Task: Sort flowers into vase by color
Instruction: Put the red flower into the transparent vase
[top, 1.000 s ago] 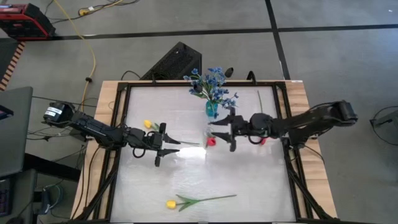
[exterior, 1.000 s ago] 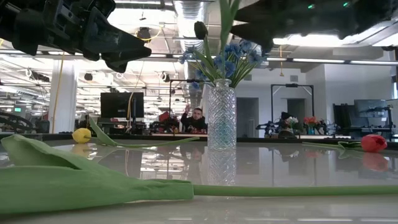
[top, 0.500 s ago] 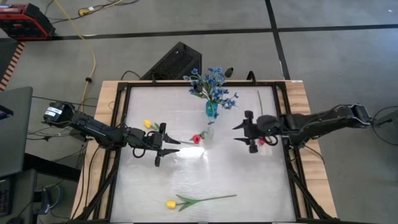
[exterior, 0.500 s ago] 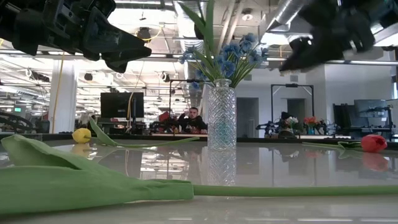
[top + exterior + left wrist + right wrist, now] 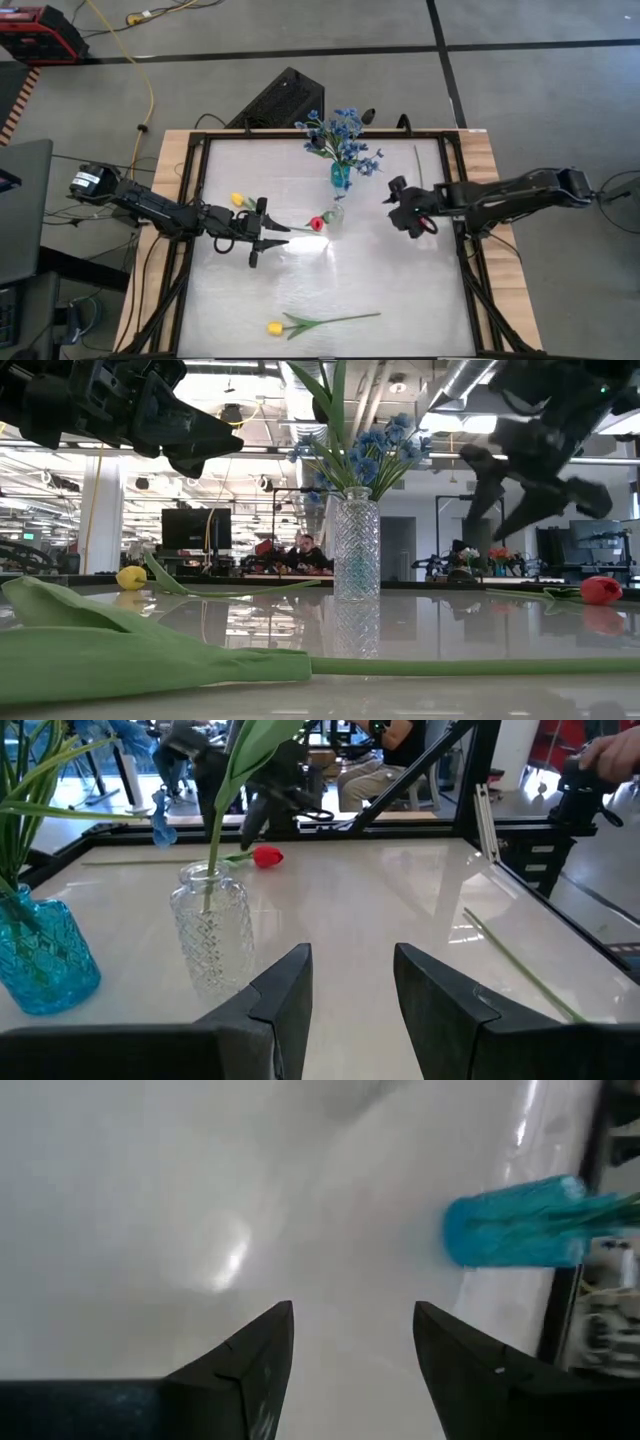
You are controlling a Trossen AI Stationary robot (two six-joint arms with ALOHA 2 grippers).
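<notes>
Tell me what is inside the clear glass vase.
One green stem stands in the clear glass vase, its red bloom leaning over the rim. The patterned glass blurs the stem's foot.

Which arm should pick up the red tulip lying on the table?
Probably right. The right gripper, open, hangs close to that red tulip; the left gripper waits beyond the clear vase.

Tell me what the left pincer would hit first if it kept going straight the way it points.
Probably the clear glass vase: the left pincer, open, points across the table toward it, slightly to one side, so it might just pass it. A red tulip lies farther on.
</notes>
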